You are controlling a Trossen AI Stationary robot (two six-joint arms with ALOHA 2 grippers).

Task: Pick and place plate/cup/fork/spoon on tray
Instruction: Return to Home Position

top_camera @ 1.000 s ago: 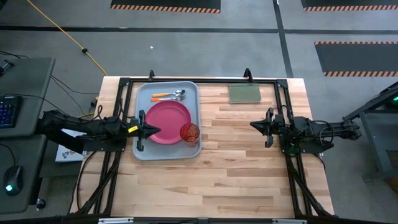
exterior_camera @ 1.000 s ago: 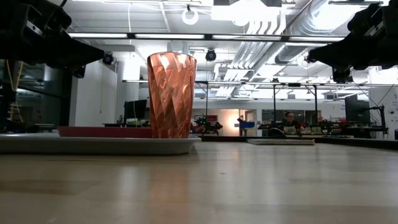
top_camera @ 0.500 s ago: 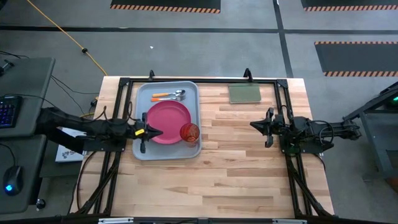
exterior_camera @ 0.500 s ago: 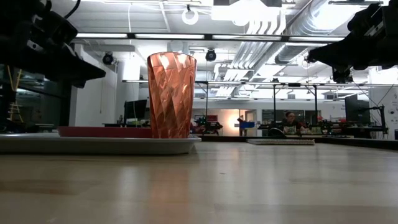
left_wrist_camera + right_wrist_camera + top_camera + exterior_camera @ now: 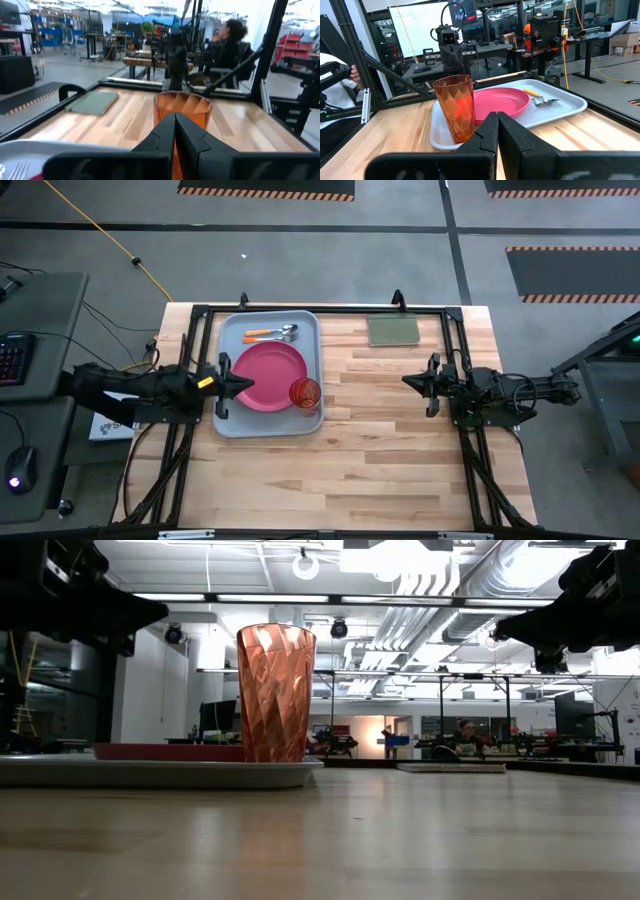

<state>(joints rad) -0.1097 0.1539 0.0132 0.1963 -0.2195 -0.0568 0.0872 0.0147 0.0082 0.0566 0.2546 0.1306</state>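
The light blue-grey tray (image 5: pixel 228 425) lies on the table's left half. The pink plate (image 5: pixel 270 365) rests flat in it. The red-orange cup (image 5: pixel 276 692) stands upright on the tray by the plate's right edge. The fork (image 5: pixel 268 338) and the spoon (image 5: pixel 268 331) lie side by side on the tray's far part. My left gripper (image 5: pixel 250 385) is shut and level, hanging above the tray's left rim and the plate's left edge, and points at the cup (image 5: pixel 182 107). My right gripper (image 5: pixel 405 380) is shut and waits level over the table's right half.
A flat green rectangle (image 5: pixel 393 330) lies at the far edge, right of the tray. Bare wood spreads between the tray and my right gripper and along the near edge. A black frame (image 5: pixel 300 308) rims the table. A person sits in the room beyond.
My left gripper dipped and crept a little toward the plate, then rose again and drew back slightly toward the table's left edge, shut throughout. Tray, plate, cup, fork and spoon have kept their places.
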